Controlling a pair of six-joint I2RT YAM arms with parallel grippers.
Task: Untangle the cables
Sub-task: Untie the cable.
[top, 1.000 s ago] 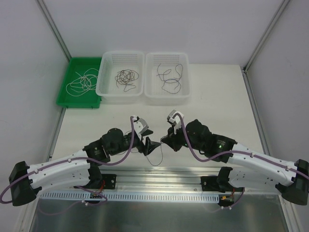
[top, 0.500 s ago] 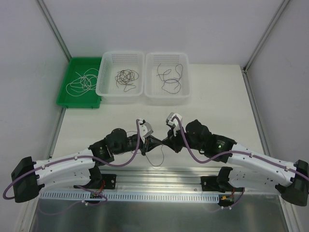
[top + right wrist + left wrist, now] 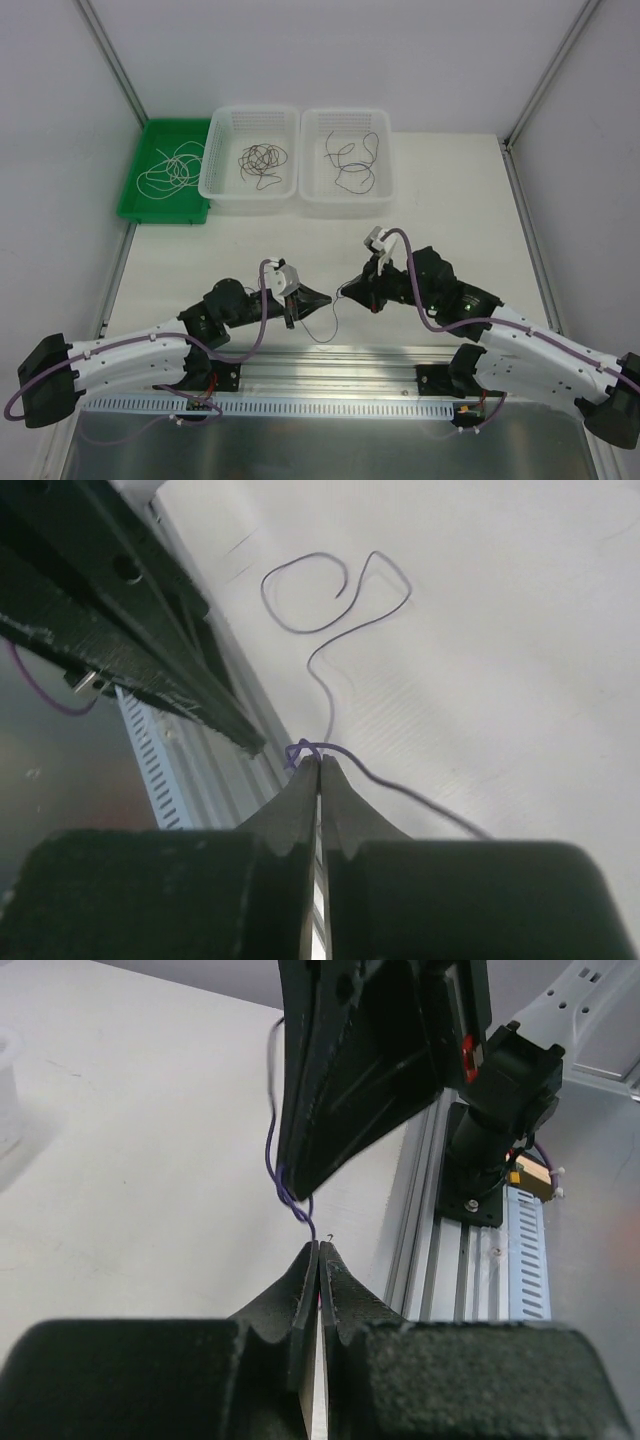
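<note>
With both arms reaching in toward each other just beyond the aluminium rail (image 3: 330, 365), the two grippers meet nose to nose over the table (image 3: 180, 250). The left gripper (image 3: 322, 298) has its jaws pressed flat together just short of the purple cable (image 3: 326, 340), and the left wrist view shows the thin strand passing behind its tips. The right gripper (image 3: 346, 292) is pinched tight too, with a small twisted knot of that same cable sitting right at its fingertips in the right wrist view.

The cable hangs from the right gripper past the left one's tips. Its loose length drops from there toward the rail and lies on the table in a slack hanging loop, and the free end curls into an open hook.

Each gripper crowds the other: the right one's dark body fills the top of the left wrist view, close above the tips.

Across the table from the rail stands a row of three containers: a green tray (image 3: 130, 205) with whitish cables (image 3: 170, 170), a white basket (image 3: 215, 185) holding a dark tangle (image 3: 260, 160), and a second white basket (image 3: 385, 190) with one loose dark cable (image 3: 352, 165).
</note>
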